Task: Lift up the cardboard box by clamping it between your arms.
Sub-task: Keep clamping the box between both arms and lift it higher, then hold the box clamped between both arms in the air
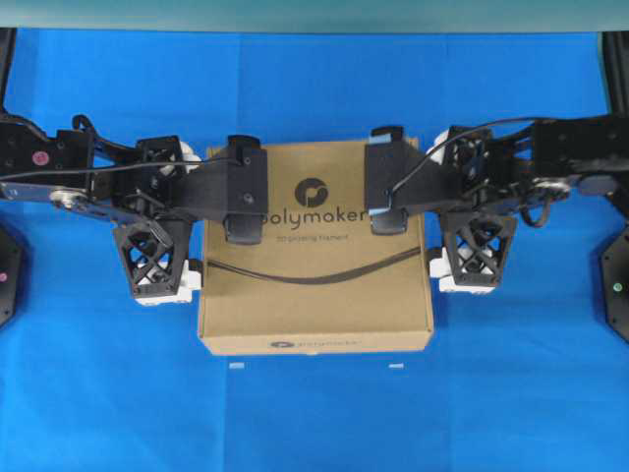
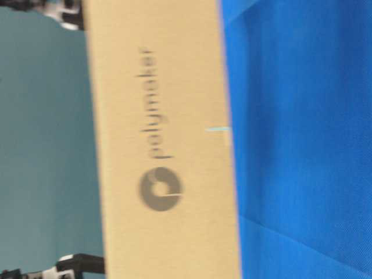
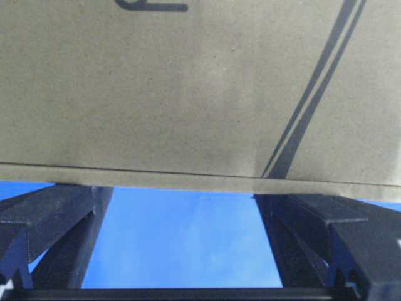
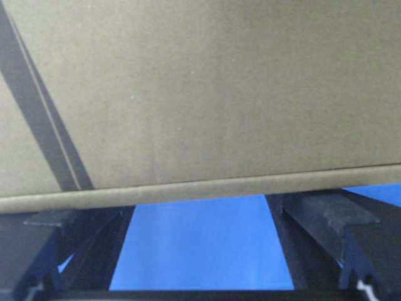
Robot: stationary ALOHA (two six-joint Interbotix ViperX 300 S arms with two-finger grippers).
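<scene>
Left gripper (image 1: pixel 187 218) and right gripper (image 1: pixel 444 221) both stand spread wide, fingers (image 3: pixel 53 216) reaching under the opposite edges of the cardboard box (image 1: pixel 314 295), which sits between them above the blue cloth (image 1: pixel 314 413)

Brown cardboard box (image 4: pixel 207 88) filling upper frame, dark double line crossing its left part diagonally, lower edge running across, right gripper (image 4: pixel 200 251) below with jaws spread wide, black fingers (image 4: pixel 326 219) apparently under the box edge, blue bench (image 4: pixel 200 244) between.
</scene>
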